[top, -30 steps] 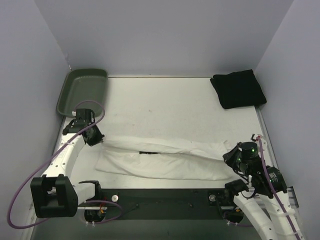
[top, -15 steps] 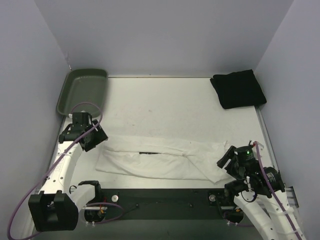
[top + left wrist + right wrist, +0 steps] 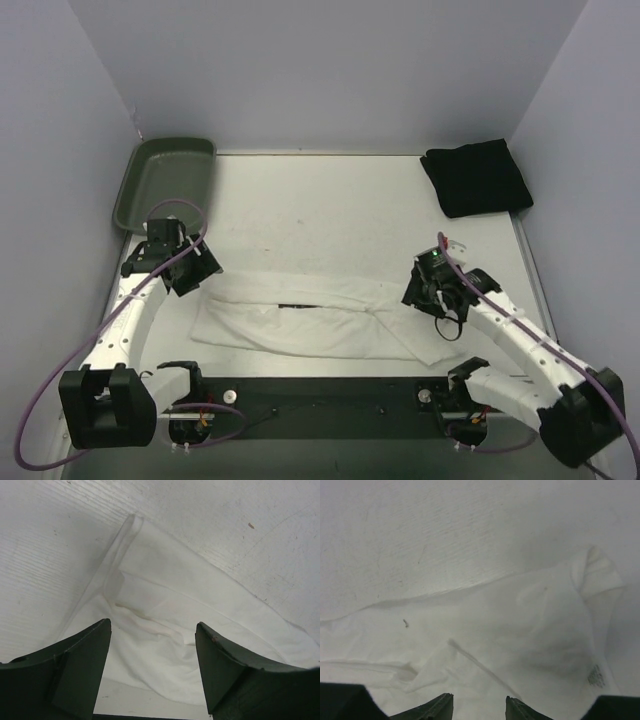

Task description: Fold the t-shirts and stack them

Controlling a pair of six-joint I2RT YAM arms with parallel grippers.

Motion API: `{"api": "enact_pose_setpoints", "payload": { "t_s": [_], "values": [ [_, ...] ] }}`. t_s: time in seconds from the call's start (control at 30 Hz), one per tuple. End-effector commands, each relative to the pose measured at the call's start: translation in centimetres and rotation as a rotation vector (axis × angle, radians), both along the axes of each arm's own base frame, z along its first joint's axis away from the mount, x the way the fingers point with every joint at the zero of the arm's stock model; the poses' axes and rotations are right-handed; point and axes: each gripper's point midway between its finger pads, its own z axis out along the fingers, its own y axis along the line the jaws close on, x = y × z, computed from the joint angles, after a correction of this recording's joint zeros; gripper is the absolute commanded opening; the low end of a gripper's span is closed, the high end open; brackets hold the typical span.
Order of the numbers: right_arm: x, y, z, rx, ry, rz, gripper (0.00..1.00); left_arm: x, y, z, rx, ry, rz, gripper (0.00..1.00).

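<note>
White shirt [image 3: 320, 322]: lies on the table [image 3: 330, 210] as a long, creased, folded band across the lower middle of the top view. Its left end is square and its right end narrows toward the lower right.

Black shirt [image 3: 477, 178]: folded into a compact block in the upper right corner of the table, well apart from the white shirt and from both arms.

Left gripper [image 3: 192, 270]: at the left of the top view, over the upper left end of the white band. In its wrist view [image 3: 152, 625] the two dark fingers [image 3: 75, 670] stand wide apart. The white shirt [image 3: 165, 630] lies loose beyond the gap, its folded edge running toward the upper left of the frame. Released, gripping nothing.

Right gripper [image 3: 422, 290]: at the right of the top view, over the right end of the white band. In its wrist view [image 3: 479, 700] only the fingertips [image 3: 440, 705] show at the bottom edge, with a gap between them. The white shirt [image 3: 495, 630] fills the lower half of the frame, with a sleeve end at the upper right. The jaws are parted and seem to hold nothing, though the frame cuts off most of the fingers.

Tray [image 3: 165, 180]: dark green, in the upper left corner of the table, just beyond the left gripper.
</note>
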Motion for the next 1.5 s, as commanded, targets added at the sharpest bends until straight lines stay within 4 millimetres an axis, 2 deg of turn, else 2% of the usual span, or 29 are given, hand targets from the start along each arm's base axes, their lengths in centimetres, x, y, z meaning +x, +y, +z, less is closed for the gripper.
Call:
{"api": "enact_pose_setpoints", "payload": {
  "t_s": [0.0, 0.03, 0.13, 0.23, 0.4, 0.6, 0.8, 1.03, 1.2, 1.47],
  "values": [
    [4.5, 3.9, -0.1, 0.034, -0.091, 0.100, 0.42, 2.5, -0.4, 2.2, -0.024, -0.115, -0.016, 0.77],
    [4.5, 4.7, -1.2, 0.031, -0.056, 0.128, 0.39, 2.6, -0.3, 2.5, -0.017, -0.129, -0.019, 0.77],
    [5.2, 6.1, -2.6, 0.028, -0.040, 0.166, 0.38, 2.5, 0.1, 2.7, 0.007, -0.140, -0.019, 0.77],
    [5.7, 7.0, -3.3, 0.017, -0.034, 0.192, 0.38, 2.3, 0.3, 2.6, 0.016, -0.141, -0.015, 0.76],
    [6.1, 7.7, -3.3, 0.004, -0.027, 0.212, 0.38, 2.3, 0.3, 2.5, 0.016, -0.138, -0.017, 0.76],
    [6.1, 6.9, -2.9, -0.041, -0.036, 0.209, 0.38, 2.2, 0.4, 2.4, 0.019, -0.140, -0.015, 0.76],
    [5.5, 5.4, -2.7, -0.091, -0.042, 0.195, 0.38, 2.1, 0.4, 2.3, 0.019, -0.138, -0.015, 0.76],
    [4.8, 4.5, -2.6, -0.113, -0.036, 0.186, 0.39, 2.0, 0.3, 2.0, 0.017, -0.131, -0.016, 0.76],
    [4.2, 3.7, -3.4, -0.146, -0.011, 0.173, 0.41, 1.9, 0.2, 1.8, 0.012, -0.129, -0.017, 0.76],
    [4.5, 3.8, -4.7, -0.163, 0.015, 0.170, 0.41, 1.8, 0.4, 1.9, 0.022, -0.127, -0.016, 0.76]
  ]
}}
